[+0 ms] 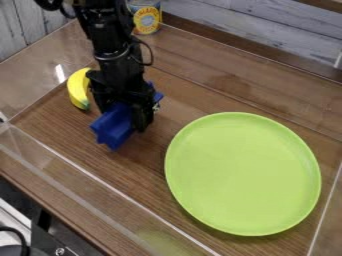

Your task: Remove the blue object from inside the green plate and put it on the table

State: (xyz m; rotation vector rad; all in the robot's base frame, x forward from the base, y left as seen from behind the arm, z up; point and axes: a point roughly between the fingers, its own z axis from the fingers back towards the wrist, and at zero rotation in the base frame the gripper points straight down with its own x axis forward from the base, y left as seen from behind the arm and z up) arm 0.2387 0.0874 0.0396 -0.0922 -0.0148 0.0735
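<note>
The blue object (114, 125) is a small deep-blue blocky lump low over the brown wood table (201, 95), left of the green plate (243, 172). I cannot tell whether it touches the tabletop. My gripper (127, 108) comes down from above with its black fingers around the top of the blue object, shut on it. The large lime-green plate lies flat at the right and holds nothing. The yellow banana (79, 88) lies just left of the gripper.
Clear acrylic walls (54, 165) edge the table at the front and left. A small yellow-labelled item (146, 17) stands at the back behind the arm. A white plank wall runs along the back.
</note>
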